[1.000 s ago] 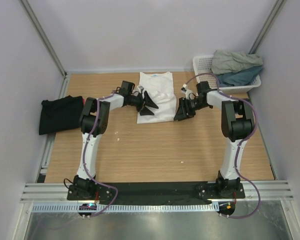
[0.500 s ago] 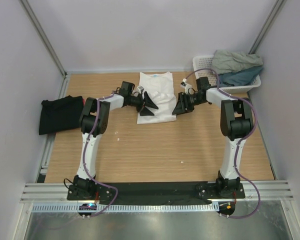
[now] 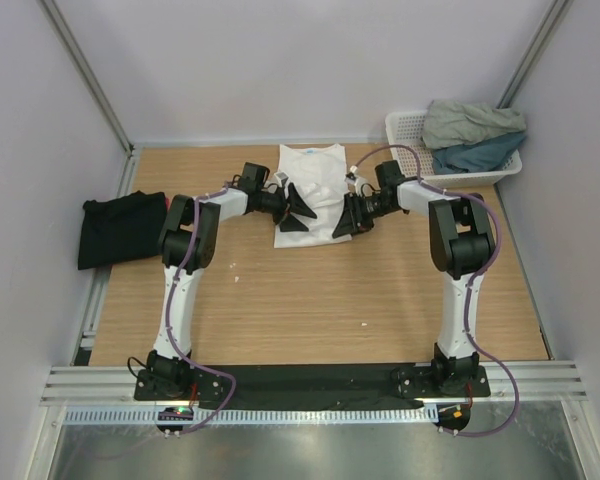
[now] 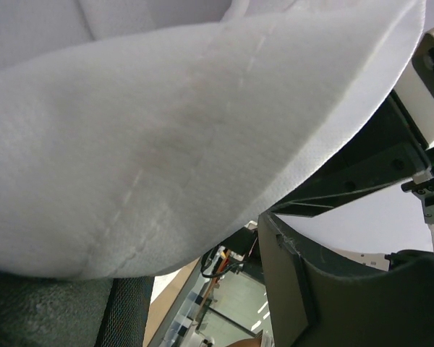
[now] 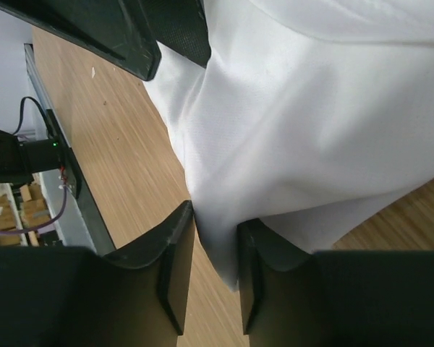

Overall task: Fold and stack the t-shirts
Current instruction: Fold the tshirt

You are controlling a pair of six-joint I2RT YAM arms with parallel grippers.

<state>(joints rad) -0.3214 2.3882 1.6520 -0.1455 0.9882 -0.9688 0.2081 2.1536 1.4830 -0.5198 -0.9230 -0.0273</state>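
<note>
You are looking at a big wooden table [image 3: 310, 300], and its near half is giving you lots of bare room to move. The white t-shirt [image 3: 318, 175] is lying at the back middle. The black t-shirt [image 3: 120, 228] is lying at the table's left edge. The grey-green t-shirt [image 3: 470, 120] and the teal t-shirt [image 3: 480, 155] are sitting piled in the basket [image 3: 408, 128] in the back right corner.

Your left gripper [image 3: 298, 208] is sitting at the white t-shirt's left edge with its fingers wide apart and cloth draping over it. Your right gripper [image 3: 348, 215] is at the right edge. Its fingers are standing close together, with the shirt's edge sitting in the thin gap.
</note>
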